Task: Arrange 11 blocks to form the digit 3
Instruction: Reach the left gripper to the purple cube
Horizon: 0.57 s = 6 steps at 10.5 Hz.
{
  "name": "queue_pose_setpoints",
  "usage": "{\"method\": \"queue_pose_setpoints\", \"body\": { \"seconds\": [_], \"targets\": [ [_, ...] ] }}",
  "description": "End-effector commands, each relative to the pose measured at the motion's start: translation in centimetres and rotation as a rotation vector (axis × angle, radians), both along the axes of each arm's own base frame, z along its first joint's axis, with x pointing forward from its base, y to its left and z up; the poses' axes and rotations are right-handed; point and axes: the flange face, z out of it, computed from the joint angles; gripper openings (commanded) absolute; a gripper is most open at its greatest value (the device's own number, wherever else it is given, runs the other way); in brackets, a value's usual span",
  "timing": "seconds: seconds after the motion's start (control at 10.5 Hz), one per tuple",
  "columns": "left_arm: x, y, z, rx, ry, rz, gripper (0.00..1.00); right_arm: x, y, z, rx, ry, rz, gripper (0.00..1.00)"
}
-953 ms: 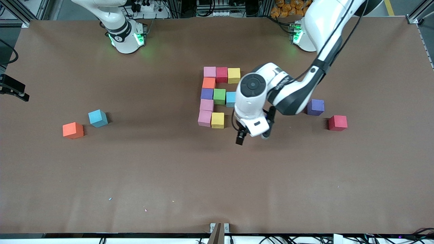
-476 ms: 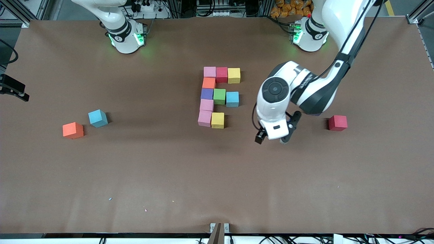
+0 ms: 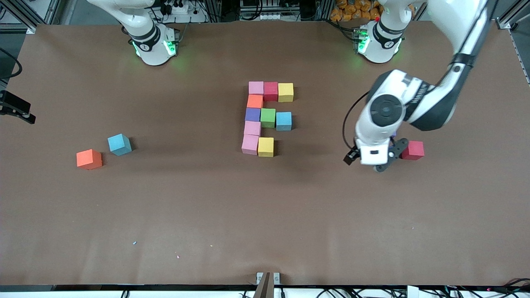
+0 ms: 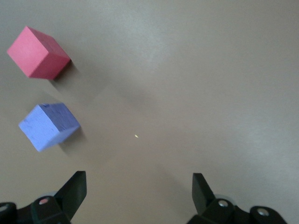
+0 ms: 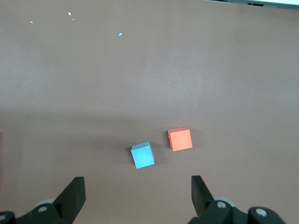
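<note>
— The brown table [image 3: 207,207] carries ten joined blocks [image 3: 268,118] mid-table.
— The left gripper [image 3: 369,159], fingers apart, hovers beside the red block [image 3: 412,150], empty. The right gripper [image 5: 138,198] waits, fingers apart.

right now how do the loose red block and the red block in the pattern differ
The loose red block sits alone toward the left arm's end of the table, beside the open left gripper; the red block in the pattern is packed between a pink block and a yellow block. The loose one lies nearer the front camera and slightly skewed; the packed one sits square. Both are same-sized red cubes.
</note>
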Motion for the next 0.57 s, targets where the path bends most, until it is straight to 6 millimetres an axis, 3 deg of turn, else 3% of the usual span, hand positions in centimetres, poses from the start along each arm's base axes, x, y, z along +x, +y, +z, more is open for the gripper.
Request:
{"method": "queue_pose_setpoints", "body": {
  "seconds": [0.0, 0.29, 0.48],
  "targets": [
    [-1.5, 3.7, 0.6, -0.055, 0.027, -0.096, 1.00, 0.0, -0.2, 0.4, 0.015, -0.005, -0.013, 1.00],
    [-2.1, 8.1, -0.2, -0.089, 0.075, -0.213, 1.00, 0.0, -0.2, 0.4, 0.015, -0.005, -0.013, 1.00],
    [-3.5, 10.8, -2.4, -0.109, 0.139, -0.333, 1.00, 0.0, -0.2, 0.4, 0.015, -0.005, -0.013, 1.00]
  ]
}}
